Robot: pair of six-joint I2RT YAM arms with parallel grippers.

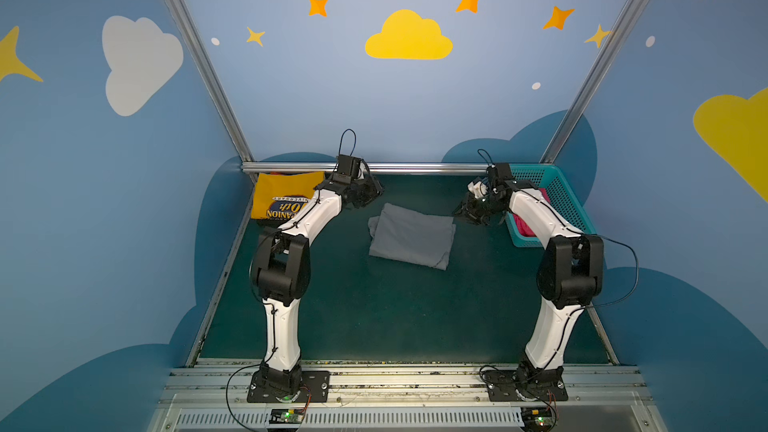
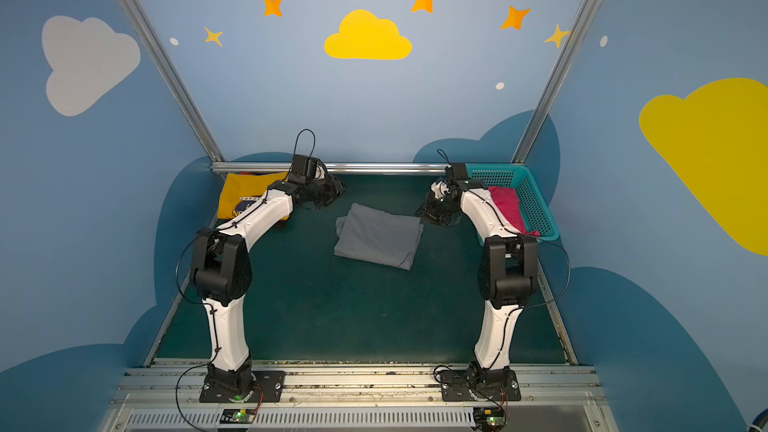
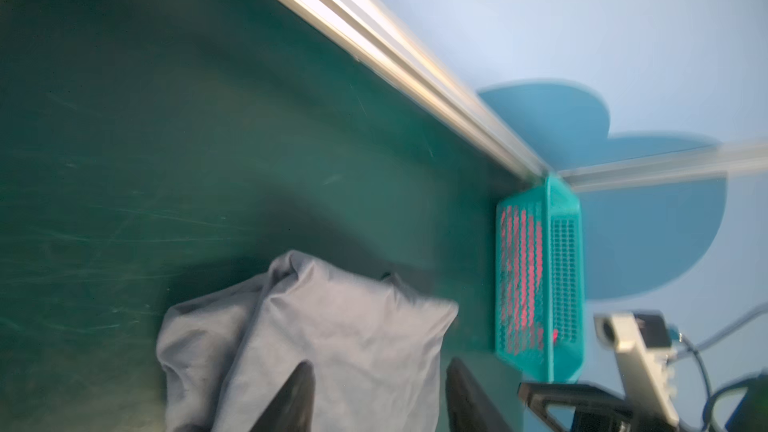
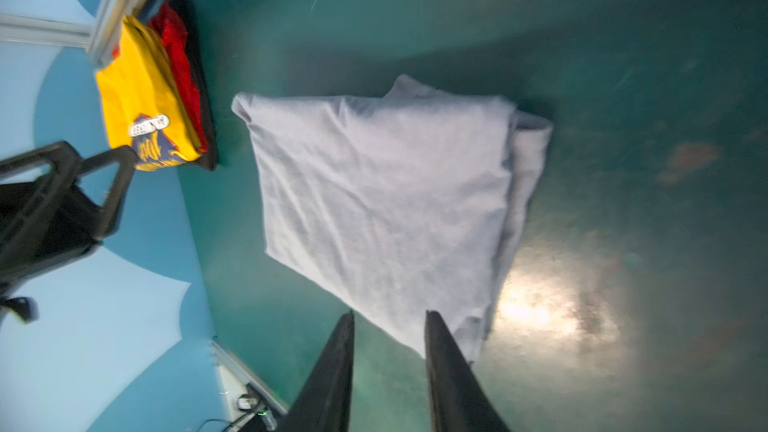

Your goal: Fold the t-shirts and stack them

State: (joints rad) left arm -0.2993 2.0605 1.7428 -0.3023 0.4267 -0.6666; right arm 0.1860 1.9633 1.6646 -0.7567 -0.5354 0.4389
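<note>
A folded slate-grey t-shirt (image 1: 411, 236) (image 2: 378, 236) (image 3: 332, 347) (image 4: 386, 209) lies mid-table. The yellow printed t-shirt (image 1: 282, 197) (image 2: 243, 197) (image 4: 141, 110) lies folded in the back left corner, on top of a pile. A magenta-pink t-shirt (image 2: 507, 205) (image 1: 525, 226) sits crumpled in the basket. My left gripper (image 1: 370, 193) (image 3: 380, 363) hovers off the grey shirt's far left side, open, holding nothing. My right gripper (image 1: 467, 211) (image 4: 390, 313) hovers off its right side, open with a narrower gap, also holding nothing.
The teal perforated basket (image 1: 557, 189) (image 2: 528, 201) (image 3: 561, 201) stands in the back right corner. Red cloth (image 4: 178, 56) lies under the yellow shirt. An aluminium rail (image 1: 415, 168) and blue walls bound the green table (image 1: 374, 317).
</note>
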